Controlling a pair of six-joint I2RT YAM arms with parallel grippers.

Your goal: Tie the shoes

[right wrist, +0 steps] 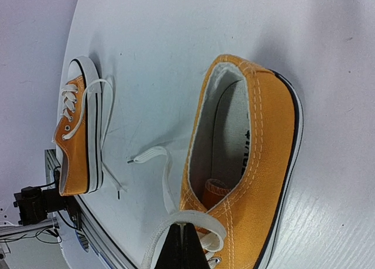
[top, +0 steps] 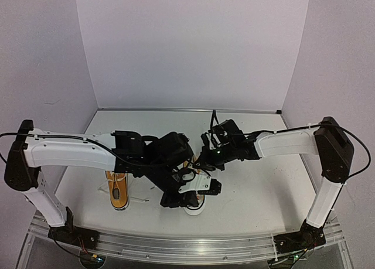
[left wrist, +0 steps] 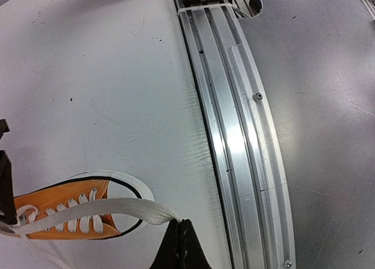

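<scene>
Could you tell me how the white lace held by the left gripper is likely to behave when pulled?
Probably floppy: the lace only runs straight where the left gripper stretches it. It looks flat and woven, so it likely grips well. The shoe seems light and may slide instead of resisting.

You have no fully readable text, brand, number or sign in any of the three views. The insole of the left-hand shoe carries a small dark mark in the top view, but it is too small for you to tell whether it is lettering or a logo. In the right wrist view, the other shoe shows you only plain orange canvas, white stitching and a white lining with dark, partly readable lettering on the insole.
</scene>
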